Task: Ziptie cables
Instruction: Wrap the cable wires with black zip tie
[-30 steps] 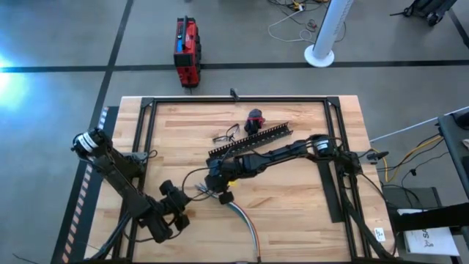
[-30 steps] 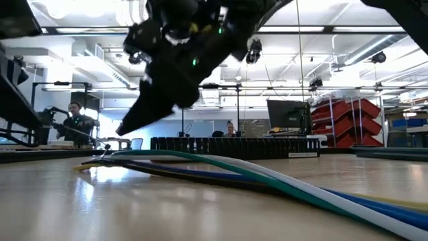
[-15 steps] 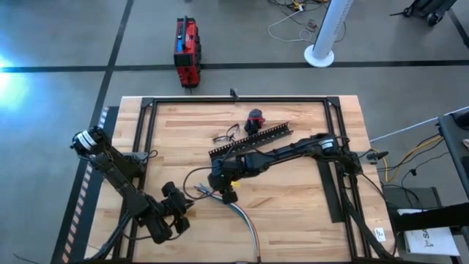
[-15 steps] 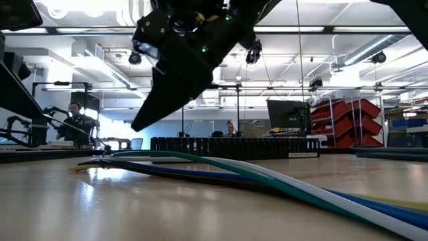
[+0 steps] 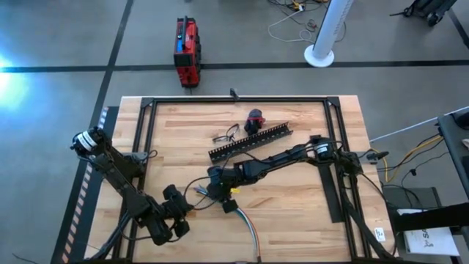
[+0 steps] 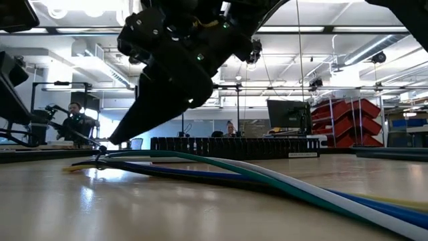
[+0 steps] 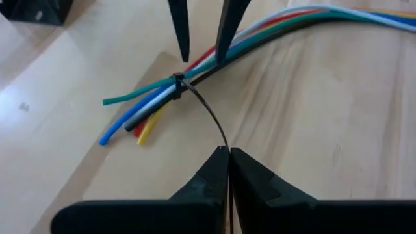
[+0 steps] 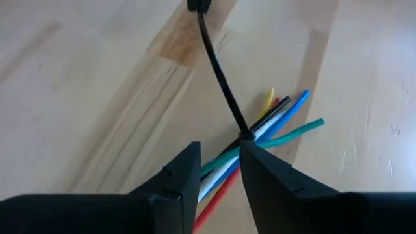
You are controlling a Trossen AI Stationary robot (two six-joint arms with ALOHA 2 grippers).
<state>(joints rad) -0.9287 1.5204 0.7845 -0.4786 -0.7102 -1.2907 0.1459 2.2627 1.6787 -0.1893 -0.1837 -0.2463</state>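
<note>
The cables (image 5: 245, 224) are a bundle of green, white, blue, red and yellow wires lying on the wooden table. Their free ends (image 7: 130, 120) fan out toward my left gripper. The ziptie (image 7: 207, 112), a thin black strip, is looped round the bundle close to those ends (image 8: 246, 136). My left gripper (image 5: 189, 211) (image 7: 229, 151) is shut on the ziptie's tail. My right gripper (image 5: 223, 198) (image 8: 221, 170) straddles the bundle just behind the loop, not yet closed on it. The low view shows it dark above the cables (image 6: 267, 177). My left gripper pinches the ziptie's free tail (image 7: 223, 144) between its two shut fingertips, coming slantwise down from the table's near left. The tail rises off the table from the loop to the fingers in a slight curve. My right gripper holds its two parted fingers (image 7: 221, 55) just over the cables, just behind the ziptie loop on the side away from the free ends. The fingers slant down from the far right toward the bundle. The rest of the bundle lies on the table.
A long black slotted duct (image 5: 250, 141) lies far of the grippers. A red-and-black lump (image 5: 254, 117) and a small dark wire tangle (image 5: 226, 136) lie beyond it. A flat black strip (image 5: 331, 191) lies at the right, and a black frame (image 5: 146, 147) rims the table.
My right gripper has moved toward the table's near edge and a little down, coming lower over the cables near their free ends. Those ends have slid slightly along the table. My left gripper has stayed in place, still on the ziptie tail.
</note>
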